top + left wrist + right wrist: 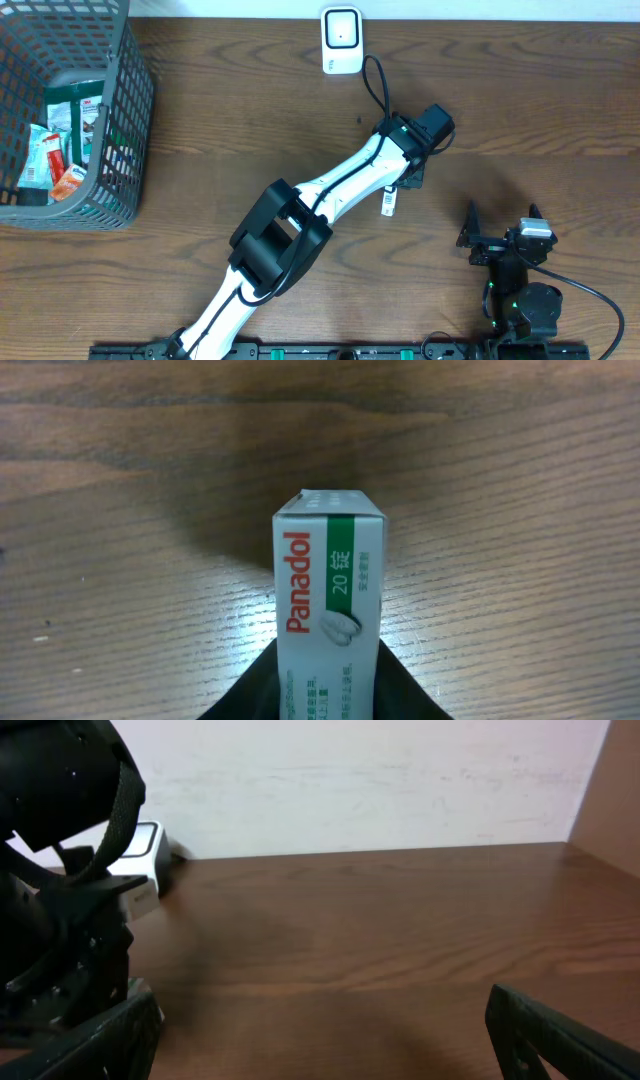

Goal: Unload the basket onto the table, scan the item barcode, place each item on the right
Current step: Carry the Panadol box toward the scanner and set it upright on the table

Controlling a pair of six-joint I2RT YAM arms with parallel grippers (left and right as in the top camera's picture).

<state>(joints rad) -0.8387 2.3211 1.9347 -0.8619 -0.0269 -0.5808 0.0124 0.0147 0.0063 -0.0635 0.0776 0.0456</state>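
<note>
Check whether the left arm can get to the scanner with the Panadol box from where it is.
Probably yes. The left gripper is shut on the Panadol box, the scanner stands further up the table, and nothing visible lies between them.

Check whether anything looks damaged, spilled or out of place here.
Nothing stands out. The box looks undented in the left gripper; the basket stands upright with packets inside.

The Panadol box [330,600] runs off the bottom edge — mostly hidden overhead (under the left arm [340,185]).
</note>
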